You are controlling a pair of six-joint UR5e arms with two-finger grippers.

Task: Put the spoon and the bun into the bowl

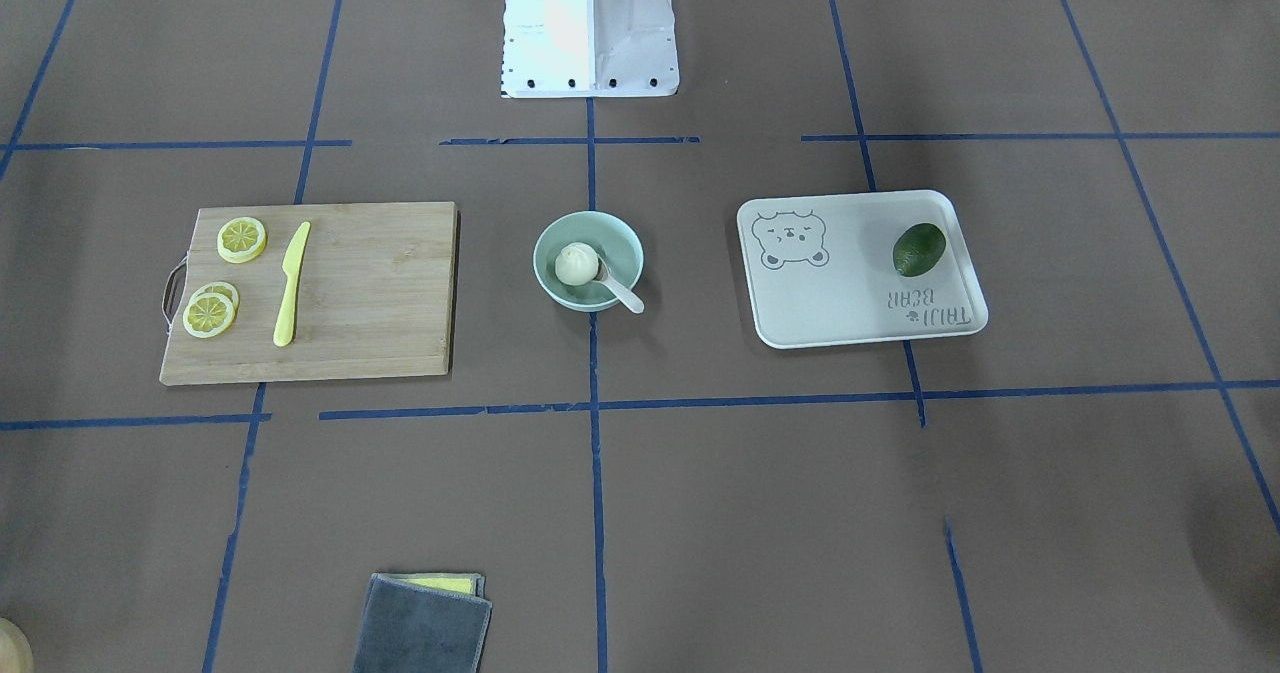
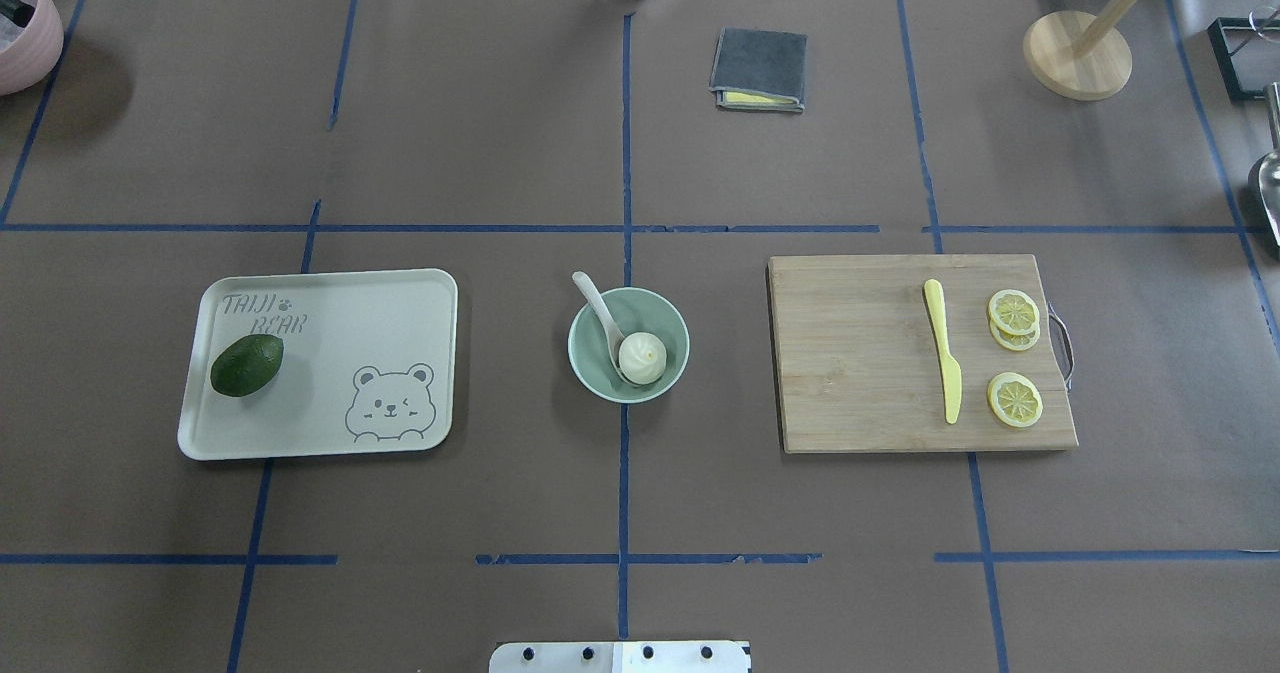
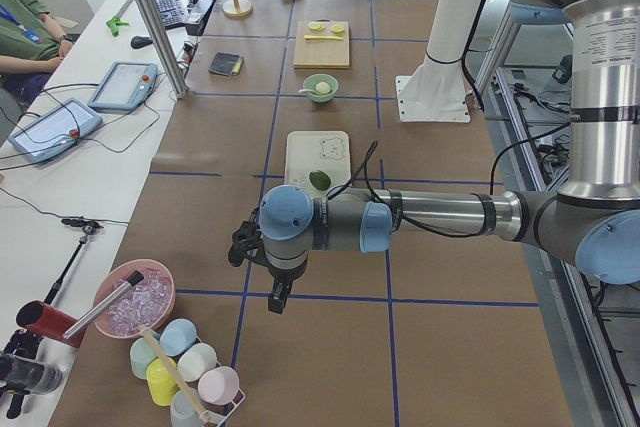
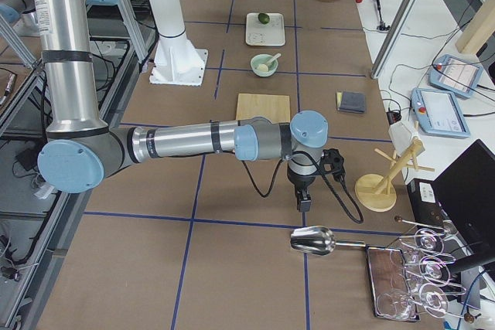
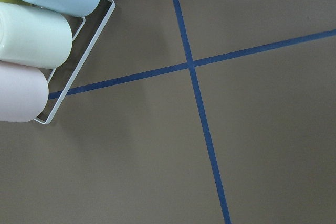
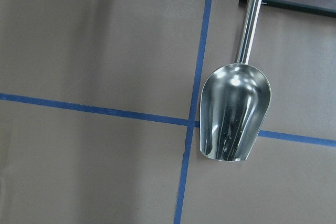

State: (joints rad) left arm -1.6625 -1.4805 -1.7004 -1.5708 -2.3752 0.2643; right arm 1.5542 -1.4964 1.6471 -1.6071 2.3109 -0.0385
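Note:
The pale green bowl (image 2: 672, 319) stands at the table's middle; it also shows in the front view (image 1: 618, 235). The white bun (image 2: 642, 357) sits inside it. The off-white spoon (image 2: 597, 308) lies in the bowl with its scoop under the bun and its handle over the rim. Neither gripper is near the bowl. My left gripper (image 3: 278, 299) hangs far off at the table's left end, my right gripper (image 4: 303, 205) at the right end. Both show only in the side views, so I cannot tell if they are open or shut.
A white tray (image 2: 400, 293) holds a dark green avocado (image 2: 247, 365). A wooden cutting board (image 2: 850, 353) carries a yellow knife (image 2: 943, 363) and lemon slices (image 2: 1014, 399). A grey cloth (image 2: 759, 69) lies at the far side. A metal scoop (image 6: 235, 111) lies under the right wrist, a cup rack (image 5: 37, 45) under the left.

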